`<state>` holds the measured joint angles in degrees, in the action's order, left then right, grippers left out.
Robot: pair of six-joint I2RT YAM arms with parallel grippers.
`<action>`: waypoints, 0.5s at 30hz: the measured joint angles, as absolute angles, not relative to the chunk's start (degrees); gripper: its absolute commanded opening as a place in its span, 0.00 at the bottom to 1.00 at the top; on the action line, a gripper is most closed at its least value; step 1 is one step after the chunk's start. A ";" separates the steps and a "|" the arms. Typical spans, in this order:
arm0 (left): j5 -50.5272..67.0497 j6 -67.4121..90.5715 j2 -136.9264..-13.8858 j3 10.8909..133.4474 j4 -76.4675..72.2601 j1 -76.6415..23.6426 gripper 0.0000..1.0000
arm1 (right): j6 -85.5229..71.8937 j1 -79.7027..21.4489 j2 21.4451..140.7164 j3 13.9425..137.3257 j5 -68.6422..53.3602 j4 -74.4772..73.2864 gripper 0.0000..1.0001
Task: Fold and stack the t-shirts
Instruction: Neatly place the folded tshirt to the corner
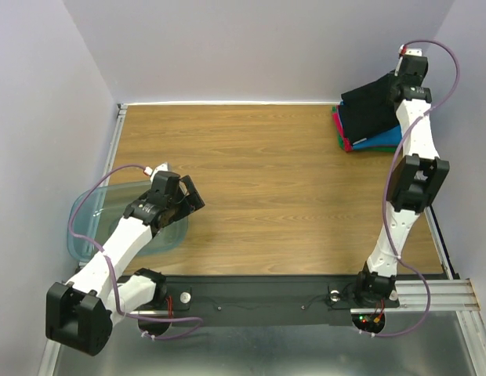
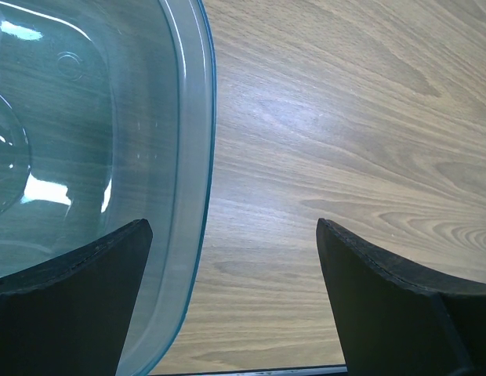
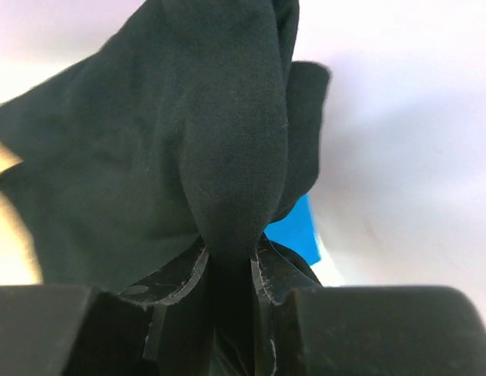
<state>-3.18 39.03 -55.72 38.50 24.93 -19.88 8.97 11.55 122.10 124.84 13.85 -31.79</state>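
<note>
1. Stacking now: my right gripper [image 3: 227, 262] pinches the large black cloth t-shirt [image 3: 219, 133] over the bright folded t-shirts [image 1: 384, 140], far right corner.
2. My left gripper [image 2: 235, 235] gapes wide, empty.
3. Next, I judge: lower flat, release.

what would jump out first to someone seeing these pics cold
The black t-shirt, pinched in the right gripper and hanging over the stack of bright shirts at the far right corner of the table. Next, the translucent tub at the near left edge, with the left gripper open above its rim, holding nothing.
</note>
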 measured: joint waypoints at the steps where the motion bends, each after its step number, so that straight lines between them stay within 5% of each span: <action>1: -3.22 39.00 -56.12 38.63 24.93 -19.88 0.98 | 9.17 11.57 124.25 126.82 15.86 -31.83 0.45; 3: -3.31 39.00 -56.88 38.94 24.88 -19.86 0.98 | 9.74 11.68 127.37 128.95 19.20 -31.53 0.88; 4: -3.33 39.00 -57.12 39.05 24.88 -19.86 0.98 | 10.04 11.68 128.42 129.29 20.29 -31.35 1.00; 15: -3.49 39.03 -57.19 40.47 25.08 -19.88 0.98 | 4.80 11.68 126.76 125.40 19.86 -31.31 1.00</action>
<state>-3.49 39.03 -57.19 40.47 25.08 -19.88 4.80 11.68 126.76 125.40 19.86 -31.31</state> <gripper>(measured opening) 0.985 0.995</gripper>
